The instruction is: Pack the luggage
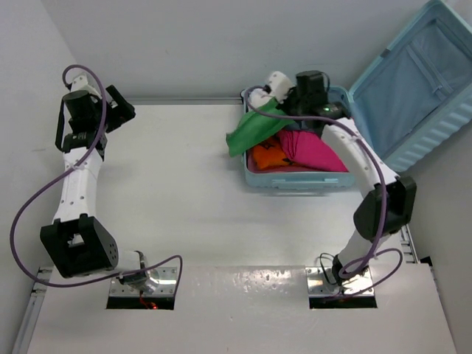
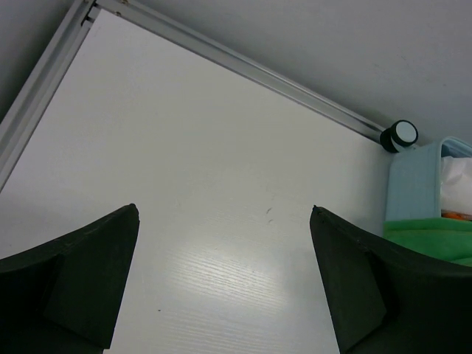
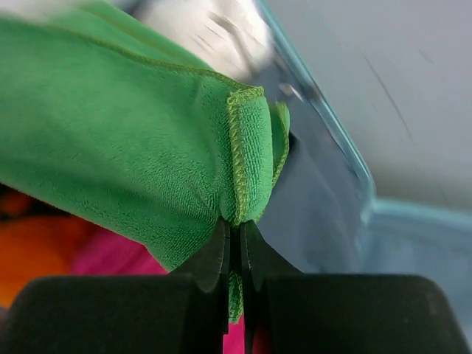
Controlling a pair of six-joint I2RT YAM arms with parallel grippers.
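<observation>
The luggage point(image 1: 413, 96), a pale blue ribbed suitcase, lies open at the back right, its lid leaning up to the right. Inside it lie a pink cloth point(image 1: 317, 151), an orange cloth point(image 1: 267, 156) and a white item point(image 1: 269, 87). A green cloth point(image 1: 254, 127) hangs over the near left rim of the luggage. My right gripper point(image 3: 236, 225) is shut on the green cloth point(image 3: 133, 147), pinching its stitched edge above the luggage. Far off at the back left, my left gripper point(image 2: 225, 214) stands open over bare table with nothing between its fingers.
The white table point(image 1: 184, 184) has a metal rail along its back edge point(image 2: 243, 63). A black and white luggage wheel point(image 2: 402, 134) shows by the rail. Walls close in at the back and the left.
</observation>
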